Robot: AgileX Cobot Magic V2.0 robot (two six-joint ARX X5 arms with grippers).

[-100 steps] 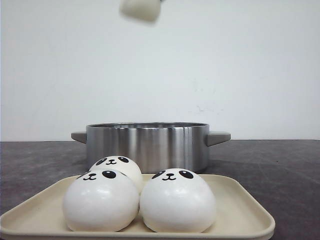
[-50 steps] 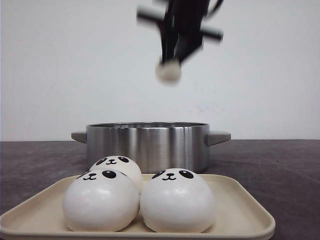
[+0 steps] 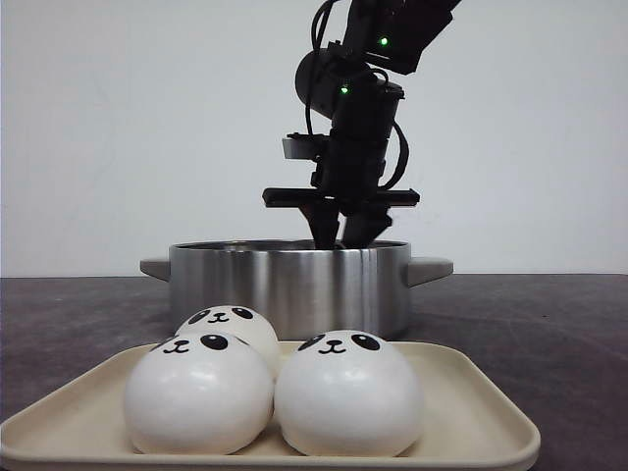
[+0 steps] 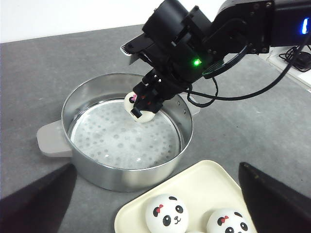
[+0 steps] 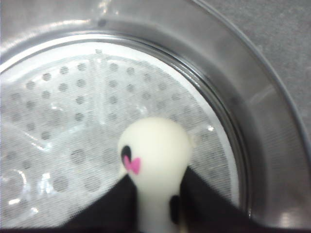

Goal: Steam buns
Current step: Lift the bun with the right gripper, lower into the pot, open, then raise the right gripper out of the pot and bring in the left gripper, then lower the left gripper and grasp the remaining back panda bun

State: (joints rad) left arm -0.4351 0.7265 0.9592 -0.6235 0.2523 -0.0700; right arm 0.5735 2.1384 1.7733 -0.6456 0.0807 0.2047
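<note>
The steel steamer pot (image 4: 127, 136) sits directly under the right gripper (image 4: 145, 103), whose fingers reach down inside its rim, above the perforated steamer plate (image 5: 58, 126). Nearer the camera than the gripper, the cream tray (image 3: 471, 412) carries the three remaining buns (image 3: 348, 394), clustered and touching. The fourth bun (image 5: 154, 160) is clamped between the right gripper's jaws, squeezed narrow at the pinch and bulging beyond it, so these buns look soft, light and springy; I judge a gentle grip across the widest part of the dome suits them best, since a smooth skin could slip out of a hard pinch. The front view hides the held bun behind the pot wall and shows only the arm dipping in. The left wrist view shows it just above the plate, toward the far side of the pot, while the right wrist view alone reveals how strongly it deforms. The left gripper (image 4: 155, 204) shows only dark finger edges spread wide, nothing between them.
</note>
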